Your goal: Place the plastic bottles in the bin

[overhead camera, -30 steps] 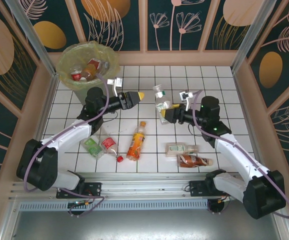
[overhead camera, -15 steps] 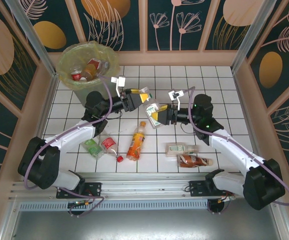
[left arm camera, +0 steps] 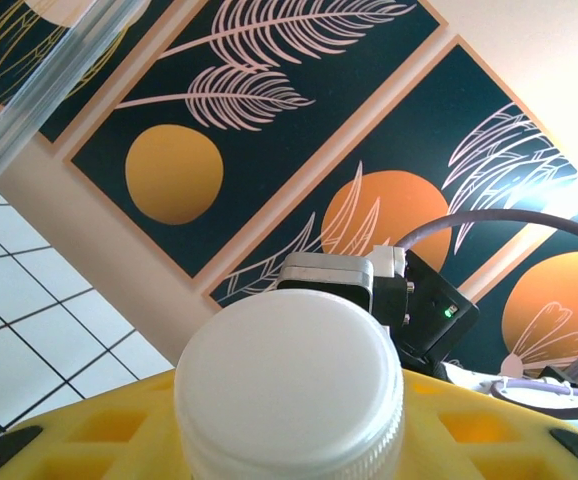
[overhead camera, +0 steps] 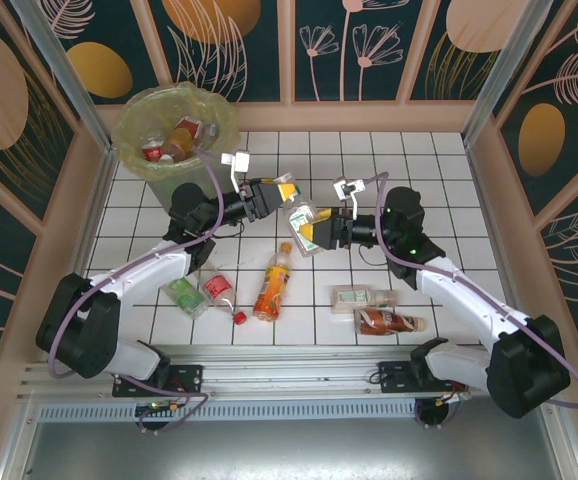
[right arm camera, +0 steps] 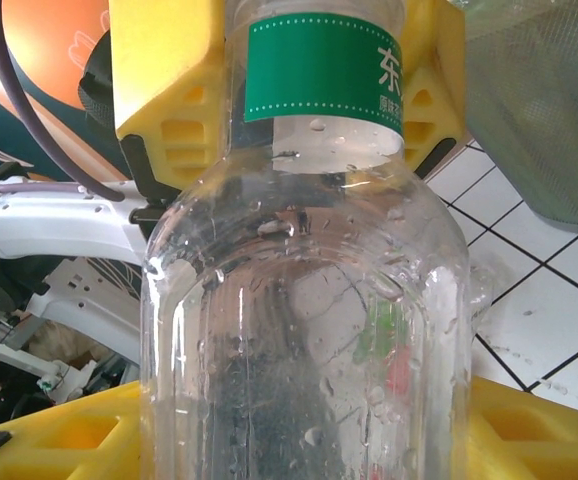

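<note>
A clear plastic bottle [overhead camera: 302, 214] with a green label and a white cap hangs above the middle of the tiled floor, held from both ends. My left gripper [overhead camera: 287, 196] is shut on its upper part, with the cap [left arm camera: 289, 385] between the yellow fingers [left arm camera: 89, 435]. My right gripper [overhead camera: 316, 233] is shut on the lower body [right arm camera: 304, 330], and the left gripper's fingers [right arm camera: 164, 70] clamp the labelled part beyond. The bin [overhead camera: 134, 155], with a yellow-green liner and several bottles inside, stands at the far left corner, left of the held bottle.
Loose bottles lie on the near tiles: a green-labelled one [overhead camera: 182, 293], a red one [overhead camera: 219, 290], an orange one [overhead camera: 272, 280], a pale one [overhead camera: 362, 296] and a brown one [overhead camera: 387, 320]. Walls surround the floor. The bin's side [right arm camera: 544, 100] shows at the far left.
My right gripper carried the bottle left toward the left gripper. The left gripper, open a second ago, moved up to the bottle and closed on its cap end.
</note>
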Motion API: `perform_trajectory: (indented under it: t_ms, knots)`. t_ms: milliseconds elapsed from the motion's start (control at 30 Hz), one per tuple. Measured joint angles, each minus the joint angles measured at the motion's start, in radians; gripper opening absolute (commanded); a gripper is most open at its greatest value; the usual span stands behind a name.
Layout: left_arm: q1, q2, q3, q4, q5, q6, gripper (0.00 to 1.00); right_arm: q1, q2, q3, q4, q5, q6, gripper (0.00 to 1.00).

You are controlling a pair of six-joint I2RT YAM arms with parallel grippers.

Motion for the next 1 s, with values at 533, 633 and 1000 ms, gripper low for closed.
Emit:
perform_trajectory:
  t_ms: [533, 633, 1000]
  knots:
    - [-0.004, -0.072, 0.098, -0.306, -0.083, 0.153, 0.41, 0.012, -0.033, 0.008, -0.091, 0.039, -0.065, 0.99]
    - [-0.004, -0.089, 0.198, -0.496, -0.143, 0.253, 0.42, 0.012, -0.075, 0.023, -0.17, 0.083, -0.109, 0.99]
    - [0.021, -0.087, 0.649, -1.096, -0.527, 0.653, 0.44, 0.012, -0.22, 0.073, -0.39, 0.301, -0.219, 0.98]
